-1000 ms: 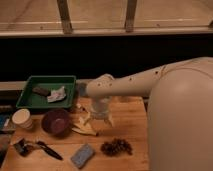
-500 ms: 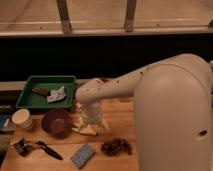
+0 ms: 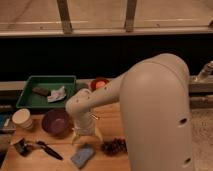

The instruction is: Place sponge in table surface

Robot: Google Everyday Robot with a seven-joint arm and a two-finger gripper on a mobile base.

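The sponge [image 3: 82,156], a small light-blue block, lies flat on the wooden table surface [image 3: 107,120] near its front edge. My gripper [image 3: 86,138] hangs just above and slightly behind it, pointing down. It is open, its fingers spread, with nothing between them. The sponge is touched by nothing. My bulky white arm fills the right half of the view and hides the table's right part.
A purple bowl [image 3: 56,121] sits left of the gripper, a white cup [image 3: 22,119] farther left. At the back left, a green tray [image 3: 30,100] holds a dark block and a crumpled white item. A brown spiky clump [image 3: 115,146] and a black brush [image 3: 44,149] flank the sponge. An orange bowl [image 3: 99,83] stands behind.
The gripper has come down and a little to the left, closer to the sponge. The arm has swung nearer the camera. The sponge has stayed where it was.
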